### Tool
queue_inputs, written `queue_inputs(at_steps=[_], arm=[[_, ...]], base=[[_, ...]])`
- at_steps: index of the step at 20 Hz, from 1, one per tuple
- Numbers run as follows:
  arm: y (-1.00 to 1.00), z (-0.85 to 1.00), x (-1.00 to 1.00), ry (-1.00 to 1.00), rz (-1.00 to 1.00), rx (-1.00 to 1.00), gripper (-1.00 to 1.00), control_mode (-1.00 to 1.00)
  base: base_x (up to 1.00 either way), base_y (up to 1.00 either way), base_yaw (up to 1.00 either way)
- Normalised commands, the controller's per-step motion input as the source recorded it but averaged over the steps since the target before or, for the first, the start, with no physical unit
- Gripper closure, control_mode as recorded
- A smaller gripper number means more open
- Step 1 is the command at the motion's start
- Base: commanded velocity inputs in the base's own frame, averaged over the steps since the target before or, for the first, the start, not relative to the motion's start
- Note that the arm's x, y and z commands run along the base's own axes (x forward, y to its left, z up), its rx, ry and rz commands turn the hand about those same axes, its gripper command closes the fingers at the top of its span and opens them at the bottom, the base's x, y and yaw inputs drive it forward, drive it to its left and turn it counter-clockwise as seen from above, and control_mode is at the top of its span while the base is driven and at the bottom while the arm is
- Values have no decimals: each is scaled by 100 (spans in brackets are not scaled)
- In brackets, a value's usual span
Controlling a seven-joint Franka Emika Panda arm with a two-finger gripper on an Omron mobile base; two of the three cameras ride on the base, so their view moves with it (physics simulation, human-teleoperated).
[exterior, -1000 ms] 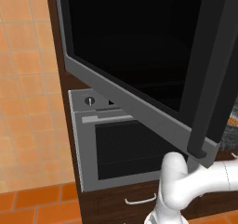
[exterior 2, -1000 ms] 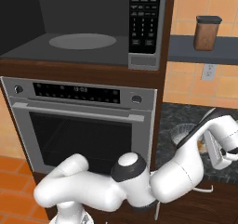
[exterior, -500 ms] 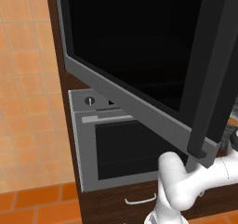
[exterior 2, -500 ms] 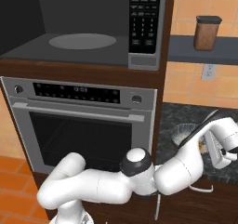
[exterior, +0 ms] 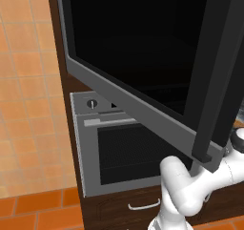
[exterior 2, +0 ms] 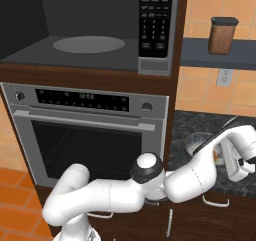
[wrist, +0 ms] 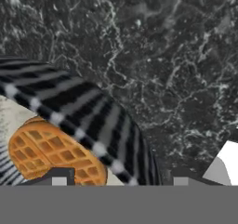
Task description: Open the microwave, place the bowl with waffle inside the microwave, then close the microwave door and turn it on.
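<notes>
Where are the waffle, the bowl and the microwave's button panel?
waffle (wrist: 46, 151): hand view, middle of its gridded orange top.
bowl (wrist: 88, 123): hand view, striped rim.
button panel (exterior 2: 156, 20): right base view, dark keypad right of the open cavity.

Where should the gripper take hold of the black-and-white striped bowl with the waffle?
Grip the striped bowl by its rim, coming straight down from above with one finger inside and one outside. The rim is a thin raised wall arcing between the finger tips, the golden waffle sits lower inside, and the dark speckled stone counter beside it looks bare.
</notes>
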Motion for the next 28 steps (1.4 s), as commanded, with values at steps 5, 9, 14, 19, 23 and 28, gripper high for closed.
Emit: queue_inputs(at_steps=[5,9,14,19,23,28], arm=[[60,-38,1,0,-10,-4,100,-100],[74,-25,-4,-2,-11,-8,100,-100],[100,-1,-13,-25,-8,-26,100,-100],[100,9,-6,-40,-10,-37,100,-100],[94,-14,43,-26,-31,-27,100,-100],[8,5,1,-5,-31,-8,100,-100]], base=[[0,0,0],[0,0,0],[0,0,0],[0,0,0],[0,0,0],[0,0,0]])
